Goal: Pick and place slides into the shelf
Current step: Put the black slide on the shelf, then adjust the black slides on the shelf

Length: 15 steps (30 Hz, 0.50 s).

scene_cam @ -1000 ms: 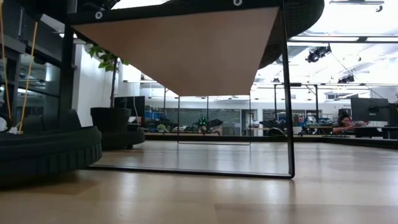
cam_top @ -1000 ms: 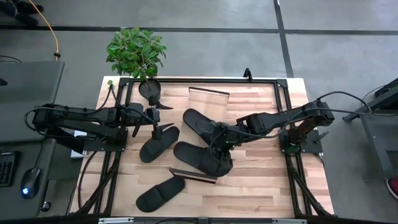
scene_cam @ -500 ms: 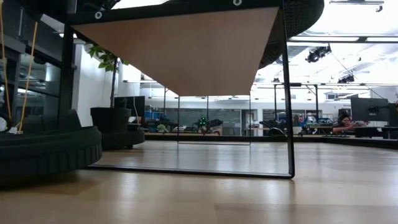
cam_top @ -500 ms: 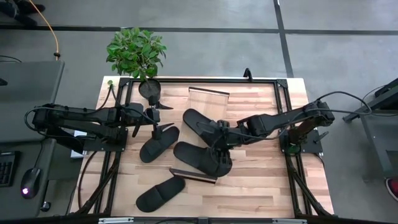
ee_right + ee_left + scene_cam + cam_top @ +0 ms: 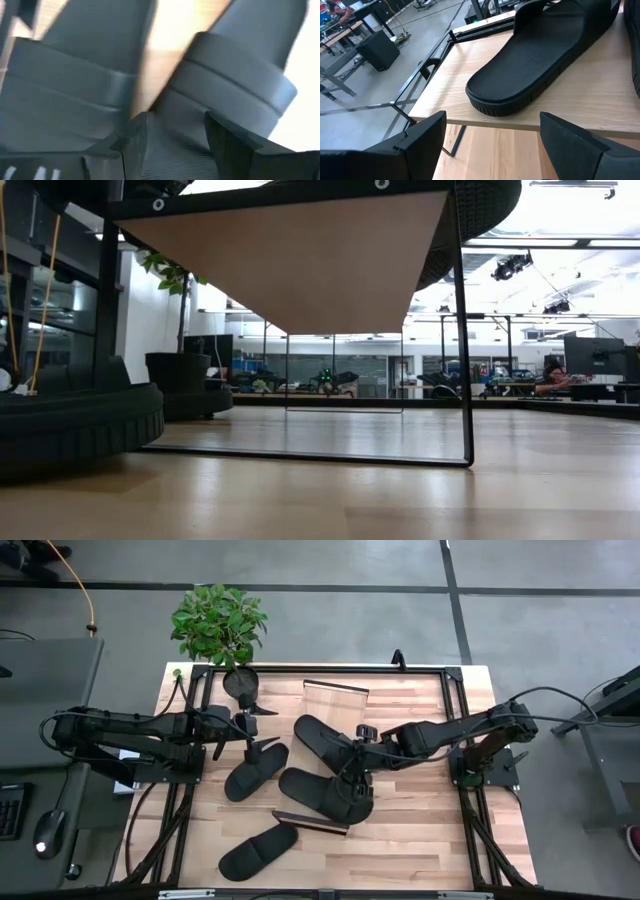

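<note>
The shelf (image 5: 300, 762) runs from far to near at the table's middle. Two black slides (image 5: 320, 736) (image 5: 325, 796) lie across its plank top. A third slide (image 5: 254, 772) lies on the table to the shelf's left. A fourth (image 5: 258, 850) lies near the front edge and also shows at the left of the low view (image 5: 75, 425). My right gripper (image 5: 348, 768) hangs open over the two slides on the shelf. In its wrist view (image 5: 172, 137) one slide's footbed (image 5: 170, 152) shows between the fingers. My left gripper (image 5: 277, 727) waits open at the shelf's left side, facing the far slide (image 5: 540, 55).
A potted plant (image 5: 220, 625) stands at the table's far left corner. A black metal frame (image 5: 455, 710) runs around the table's edges. Bare wood lies to the right of the shelf (image 5: 420, 800).
My right gripper has turned at the wrist above the two slides on the shelf, its back end swinging toward the table's far edge. The slides and the shelf have kept still.
</note>
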Each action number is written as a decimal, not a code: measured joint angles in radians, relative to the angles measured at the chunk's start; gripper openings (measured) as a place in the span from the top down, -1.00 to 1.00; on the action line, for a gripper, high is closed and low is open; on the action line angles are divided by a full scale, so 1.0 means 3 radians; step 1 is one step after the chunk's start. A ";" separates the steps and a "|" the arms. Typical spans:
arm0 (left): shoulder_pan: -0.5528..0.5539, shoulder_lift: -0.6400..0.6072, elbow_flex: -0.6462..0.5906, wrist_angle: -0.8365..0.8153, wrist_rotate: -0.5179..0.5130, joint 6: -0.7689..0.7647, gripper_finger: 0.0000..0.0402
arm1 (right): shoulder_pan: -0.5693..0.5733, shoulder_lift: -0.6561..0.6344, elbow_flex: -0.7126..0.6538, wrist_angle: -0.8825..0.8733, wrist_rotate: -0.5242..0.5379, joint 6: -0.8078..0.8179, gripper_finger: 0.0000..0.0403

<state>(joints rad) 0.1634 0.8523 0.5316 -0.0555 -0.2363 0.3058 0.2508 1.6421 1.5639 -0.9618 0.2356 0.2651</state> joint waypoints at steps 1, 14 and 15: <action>0.0000 0.0000 0.0000 0.0000 0.0000 0.0000 -0.51 | 0.0009 -0.0003 0.0000 0.0002 -0.0055 0.0028 0.07; 0.0000 0.0000 0.0000 0.0001 -0.0005 0.0001 -0.51 | 0.0313 -0.0057 0.0003 -0.0470 0.0350 -0.0231 0.07; -0.0001 0.0000 0.0000 0.0001 -0.0007 0.0003 -0.51 | 0.0366 -0.0060 0.0003 -0.0453 0.0456 -0.0318 0.07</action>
<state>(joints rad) 0.1632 0.8524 0.5316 -0.0551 -0.2385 0.3065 0.3606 1.6241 1.5646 -1.0977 0.3725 0.1699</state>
